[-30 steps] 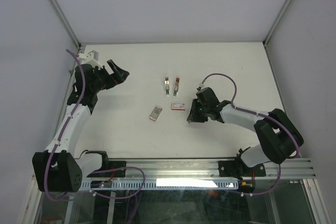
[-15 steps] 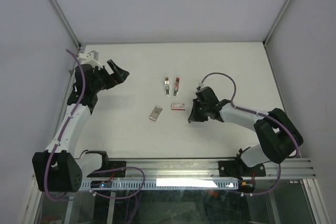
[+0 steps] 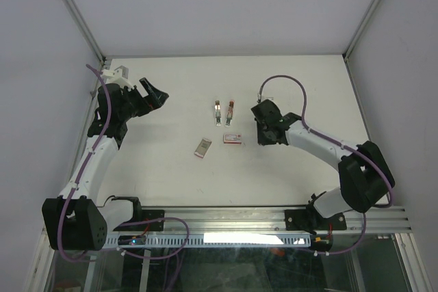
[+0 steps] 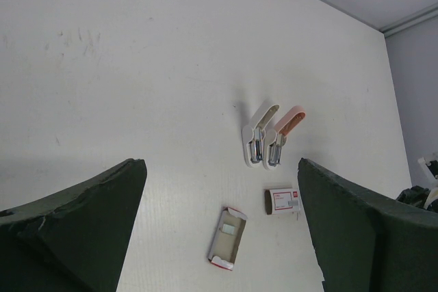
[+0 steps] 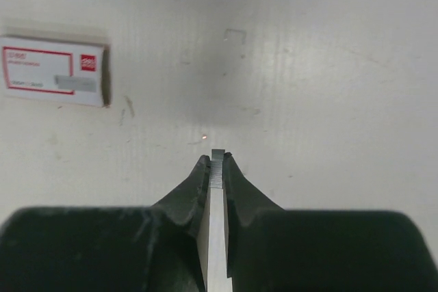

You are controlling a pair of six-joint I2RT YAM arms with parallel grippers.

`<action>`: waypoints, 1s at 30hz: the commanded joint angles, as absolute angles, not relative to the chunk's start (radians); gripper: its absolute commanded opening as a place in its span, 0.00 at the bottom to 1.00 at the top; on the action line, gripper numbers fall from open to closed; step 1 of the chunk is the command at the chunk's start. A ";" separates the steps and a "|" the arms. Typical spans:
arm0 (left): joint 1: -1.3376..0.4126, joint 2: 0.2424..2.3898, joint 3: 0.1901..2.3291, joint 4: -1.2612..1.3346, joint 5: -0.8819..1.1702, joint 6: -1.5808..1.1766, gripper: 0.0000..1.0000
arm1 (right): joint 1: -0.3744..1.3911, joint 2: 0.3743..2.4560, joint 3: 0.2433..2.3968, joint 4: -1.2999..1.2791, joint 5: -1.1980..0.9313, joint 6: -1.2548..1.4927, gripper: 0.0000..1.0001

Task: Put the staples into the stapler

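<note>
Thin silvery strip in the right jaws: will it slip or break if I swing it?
The thin silvery strip looks smooth and is pinched edge-on, so it may slip. Being so thin, it is likely very light, and twisting could snap it.

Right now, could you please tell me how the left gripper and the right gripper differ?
The left gripper stands wide open and empty; the right gripper is shut on a thin silvery strip. The left gripper hangs over the left side of the table, well away from the red-and-white box; the right gripper is close beside that box. Both have dark fingers.
</note>
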State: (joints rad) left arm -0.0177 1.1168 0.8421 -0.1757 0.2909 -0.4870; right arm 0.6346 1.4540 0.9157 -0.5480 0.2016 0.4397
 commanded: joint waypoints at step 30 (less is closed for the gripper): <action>-0.009 1.097 0.844 -0.130 0.316 -0.500 0.97 | 0.687 1.875 1.126 -0.737 0.811 0.272 0.08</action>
State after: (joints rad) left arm -0.0177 1.1168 0.8421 -0.1753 0.2939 -0.4870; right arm 0.6708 1.8526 1.0901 -0.7357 0.7551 0.2691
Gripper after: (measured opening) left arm 0.967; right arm 0.096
